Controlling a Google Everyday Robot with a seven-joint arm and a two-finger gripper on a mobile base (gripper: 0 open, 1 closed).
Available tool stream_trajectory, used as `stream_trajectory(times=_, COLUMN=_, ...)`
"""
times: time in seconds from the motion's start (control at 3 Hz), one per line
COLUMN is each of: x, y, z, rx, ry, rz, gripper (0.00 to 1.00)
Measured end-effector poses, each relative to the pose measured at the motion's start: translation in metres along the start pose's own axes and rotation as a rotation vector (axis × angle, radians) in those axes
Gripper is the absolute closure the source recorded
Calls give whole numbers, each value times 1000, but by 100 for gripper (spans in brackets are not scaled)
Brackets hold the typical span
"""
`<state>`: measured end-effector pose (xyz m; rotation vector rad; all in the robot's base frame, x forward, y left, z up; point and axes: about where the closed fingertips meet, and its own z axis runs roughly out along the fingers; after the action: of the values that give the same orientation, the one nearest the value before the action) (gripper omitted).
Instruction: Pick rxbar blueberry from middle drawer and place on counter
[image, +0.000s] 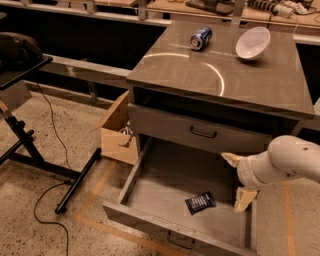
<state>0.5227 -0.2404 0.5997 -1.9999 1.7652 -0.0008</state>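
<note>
The rxbar blueberry (200, 202), a small dark navy bar with pale lettering, lies flat on the floor of the open middle drawer (150, 187), towards its front. My gripper (238, 181) hangs over the drawer's right side, to the right of the bar and above it. Its two pale fingers (245, 199) are spread apart with nothing between them. The white arm comes in from the right edge. The counter (210, 75) is the glossy grey-brown top of the cabinet.
A blue soda can (201, 37) lies on its side and a white bowl (252, 42) sits at the back of the counter. A shut drawer (200, 132) is above the open one. An open cardboard box (116, 134) stands left of the cabinet, and a black stand (30, 150) with cable further left.
</note>
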Motion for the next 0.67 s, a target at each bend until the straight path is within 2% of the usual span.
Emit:
stream_trajectory(times=0.33, x=17, y=16, z=57, rx=-26, ry=-49, rz=12, gripper=0)
stream_trajectory(times=0.67, x=17, y=16, z=57, rx=-26, ry=-49, rz=12, gripper=0)
